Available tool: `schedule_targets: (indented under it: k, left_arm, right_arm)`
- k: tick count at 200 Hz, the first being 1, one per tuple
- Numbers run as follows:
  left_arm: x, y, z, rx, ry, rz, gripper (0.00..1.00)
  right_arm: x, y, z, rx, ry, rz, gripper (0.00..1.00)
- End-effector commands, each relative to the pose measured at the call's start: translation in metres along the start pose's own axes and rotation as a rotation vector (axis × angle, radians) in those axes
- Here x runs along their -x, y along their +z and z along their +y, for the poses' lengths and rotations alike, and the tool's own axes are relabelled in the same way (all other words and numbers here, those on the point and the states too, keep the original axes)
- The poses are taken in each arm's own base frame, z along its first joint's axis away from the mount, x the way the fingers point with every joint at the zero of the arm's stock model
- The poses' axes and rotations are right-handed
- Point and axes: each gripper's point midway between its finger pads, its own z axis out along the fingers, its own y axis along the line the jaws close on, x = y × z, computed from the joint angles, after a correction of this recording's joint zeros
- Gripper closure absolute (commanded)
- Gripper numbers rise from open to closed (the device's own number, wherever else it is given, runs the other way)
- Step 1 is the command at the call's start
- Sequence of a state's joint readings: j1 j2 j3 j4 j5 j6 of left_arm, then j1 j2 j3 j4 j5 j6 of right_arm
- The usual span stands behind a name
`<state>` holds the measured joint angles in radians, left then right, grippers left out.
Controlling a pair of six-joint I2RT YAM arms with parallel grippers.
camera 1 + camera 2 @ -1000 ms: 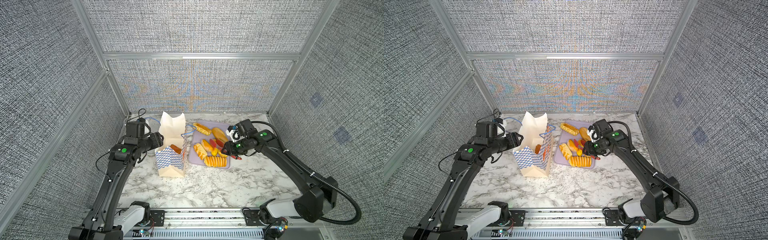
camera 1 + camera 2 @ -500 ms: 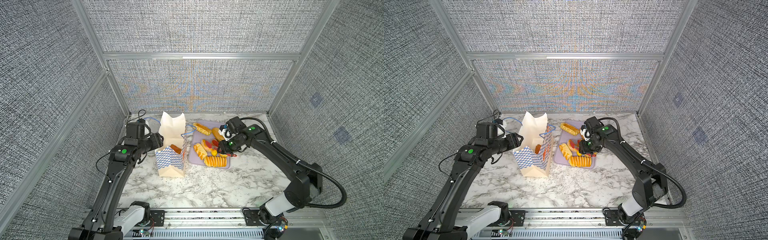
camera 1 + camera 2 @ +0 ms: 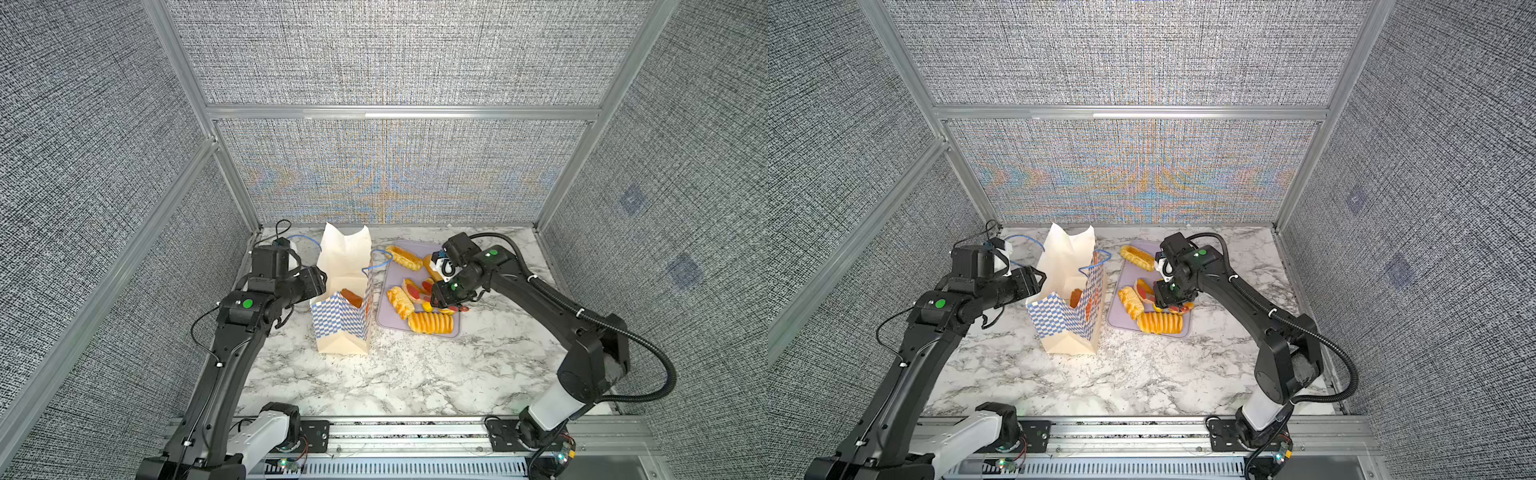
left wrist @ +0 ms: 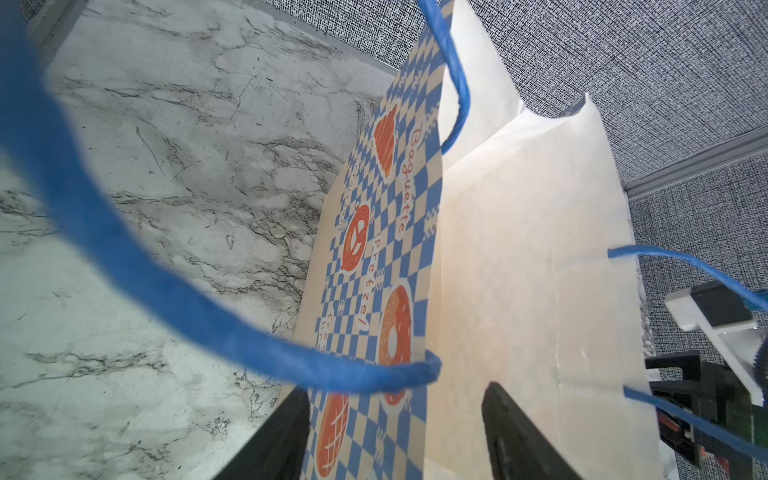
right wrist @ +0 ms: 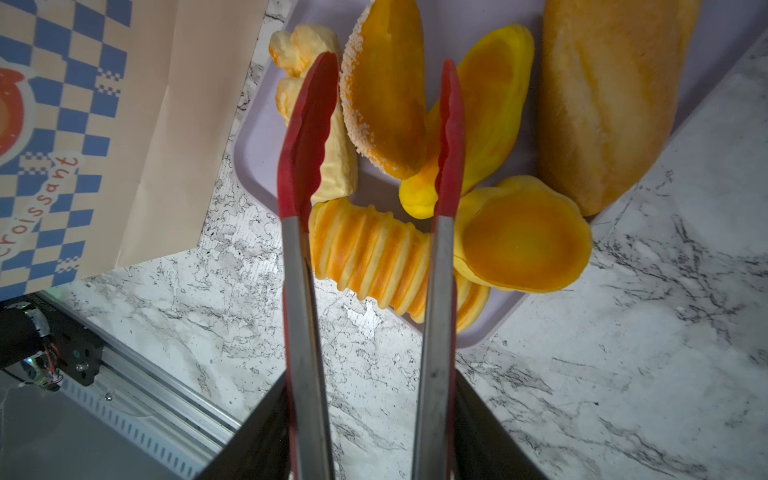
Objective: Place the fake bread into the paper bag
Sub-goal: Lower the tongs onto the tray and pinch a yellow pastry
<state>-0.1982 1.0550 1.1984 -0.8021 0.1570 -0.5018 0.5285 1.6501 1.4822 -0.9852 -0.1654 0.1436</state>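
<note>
The paper bag (image 3: 345, 328) (image 3: 1067, 328) stands open at centre left with one fake bread (image 3: 352, 298) inside. My left gripper (image 3: 318, 282) (image 4: 397, 399) is open, one finger outside the bag's checkered wall (image 4: 374, 249) and one inside. My right gripper (image 3: 442, 297) (image 5: 372, 395) is shut on the red tongs (image 5: 299, 291). The tongs' tips stand apart on either side of a sugar-crusted bun (image 5: 386, 91). Around it lie a ribbed roll (image 5: 370, 257) (image 3: 430, 323), a twist (image 3: 400, 302), a long loaf (image 5: 615, 104) and a flat round piece (image 5: 519, 245).
The breads lie on a lavender tray (image 3: 390, 324) (image 3: 1121, 322) just right of the bag. Another bun (image 3: 404, 257) sits at the tray's far end. A blue cord handle (image 4: 124, 257) loops close across the left wrist camera. Grey walls close in three sides.
My right arm has swung left over the tray with the tongs, and the tongs' tips have spread a little. The left arm and the bag have not moved.
</note>
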Motion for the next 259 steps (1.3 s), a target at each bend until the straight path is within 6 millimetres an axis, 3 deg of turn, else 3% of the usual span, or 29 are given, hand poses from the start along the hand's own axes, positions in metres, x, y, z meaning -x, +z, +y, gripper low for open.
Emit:
schedule_targets:
  k: [1, 119, 259]
  left_arm:
    - [0.003, -0.001, 0.0, 0.004, 0.004, -0.014, 0.33]
    - [0.002, -0.001, 0.001, 0.004, 0.002, -0.01, 0.33]
    - [0.003, 0.002, -0.001, -0.002, -0.001, -0.008, 0.36]
  right_arm:
    - [0.004, -0.001, 0.002, 0.005, -0.024, -0.006, 0.43]
    - [0.006, 0.019, -0.002, -0.013, -0.037, 0.034, 0.44]
    - [0.011, -0.004, -0.005, -0.048, -0.031, -0.025, 0.59]
